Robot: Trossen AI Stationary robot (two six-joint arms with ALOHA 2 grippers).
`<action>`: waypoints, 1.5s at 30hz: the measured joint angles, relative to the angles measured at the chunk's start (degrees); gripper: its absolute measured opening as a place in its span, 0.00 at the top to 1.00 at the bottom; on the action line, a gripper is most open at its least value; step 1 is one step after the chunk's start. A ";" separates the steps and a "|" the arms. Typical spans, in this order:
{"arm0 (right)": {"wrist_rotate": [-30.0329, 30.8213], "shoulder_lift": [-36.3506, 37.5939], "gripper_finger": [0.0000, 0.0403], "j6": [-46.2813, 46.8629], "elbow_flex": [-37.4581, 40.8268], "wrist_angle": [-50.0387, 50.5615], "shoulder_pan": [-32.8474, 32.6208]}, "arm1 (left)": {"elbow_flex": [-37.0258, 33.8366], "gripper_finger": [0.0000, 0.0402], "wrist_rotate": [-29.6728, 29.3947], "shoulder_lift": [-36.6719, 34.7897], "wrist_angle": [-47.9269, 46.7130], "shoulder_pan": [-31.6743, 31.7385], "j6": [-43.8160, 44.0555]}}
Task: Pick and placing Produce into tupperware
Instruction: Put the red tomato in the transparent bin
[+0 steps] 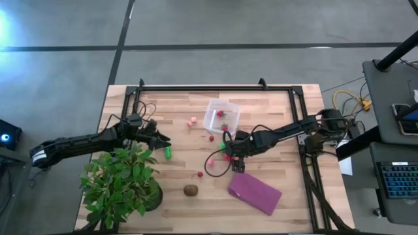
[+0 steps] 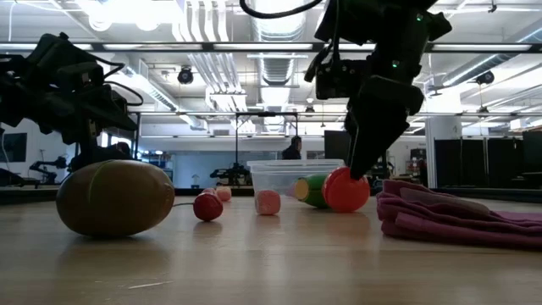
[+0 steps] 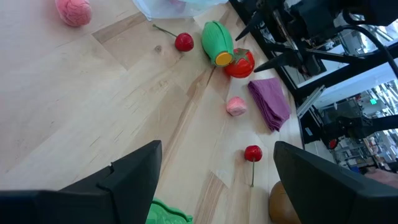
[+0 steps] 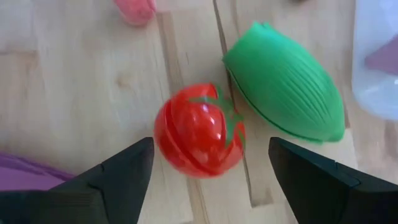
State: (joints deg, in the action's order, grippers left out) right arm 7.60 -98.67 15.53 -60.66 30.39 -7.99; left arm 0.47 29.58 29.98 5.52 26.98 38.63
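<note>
Right hand (image 4: 208, 165) open above tomato (image 4: 199, 130).

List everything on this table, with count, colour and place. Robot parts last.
Clear square plastic tub: one, colourless, far middle of the table, something red inside.
Round red toy tomato: one, red, on the table between the right claw's fingers.
Ribbed green toy vegetable: one, green, beside the tomato, toward the tub.
Small toy cherries: two, red, mid-table.
Pink toy pieces: at least two, pink, by the tub and near the cloth.
Brown oval toy fruit: one, near edge.
Small green toy piece: one, by the left claw.
Folded purple cloth: one, near right.
Leafy potted plant: one, green, near left corner.
Wooden table: one, light.
Left claw: open, left side.
Right claw: open, around the tomato.
</note>
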 joint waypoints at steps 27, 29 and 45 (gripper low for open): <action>0.24 -6.14 0.32 -0.62 -1.97 -1.90 0.13 | 0.00 0.27 -0.02 -0.03 0.02 0.00 0.00; 0.25 -6.14 0.34 -0.58 -1.97 -1.92 0.13 | -0.02 0.27 -0.02 0.00 0.00 0.00 0.00; 0.02 0.61 0.35 -0.02 -7.80 9.77 0.13 | -0.01 0.27 -0.01 -0.06 0.02 0.00 0.00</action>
State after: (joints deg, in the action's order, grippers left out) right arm 7.61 -98.06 15.51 -68.46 40.16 -7.86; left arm 0.46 29.57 29.92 5.54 26.98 38.63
